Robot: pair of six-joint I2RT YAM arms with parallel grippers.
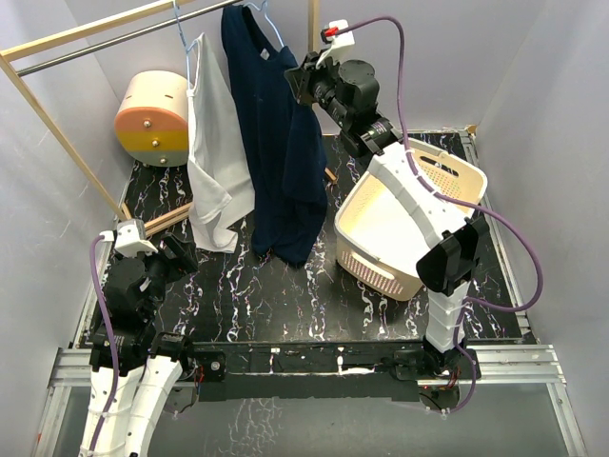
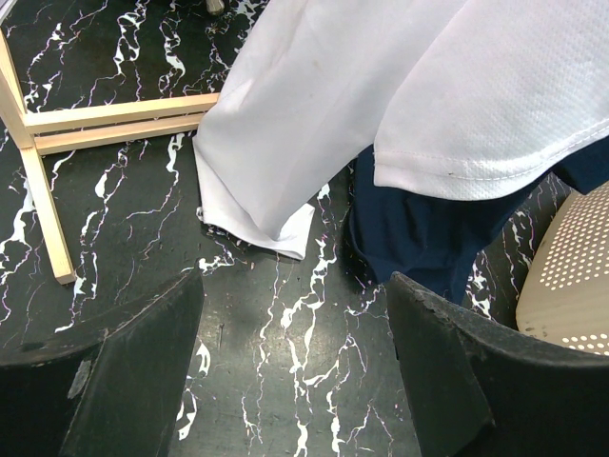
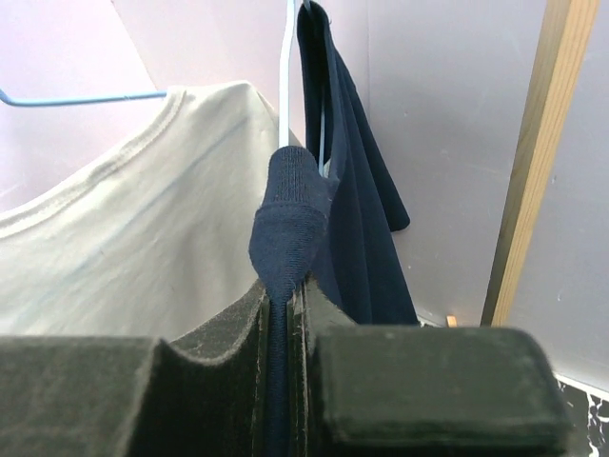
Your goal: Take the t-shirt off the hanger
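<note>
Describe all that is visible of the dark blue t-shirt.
The dark blue t-shirt is plain, soft knit fabric. It hangs long and bunched from a pale wire hanger on the rail, beside the white shirt. Its hem seems to reach the black marbled table. The right gripper is shut on a fold near its collar.

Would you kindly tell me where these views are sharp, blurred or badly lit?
Top external: even light, sharp, soft shadows. Left wrist: white shirt bright yet textured, left fingers dark. Right wrist: right fingers slightly soft, navy shirt sharp where pinched.
</note>
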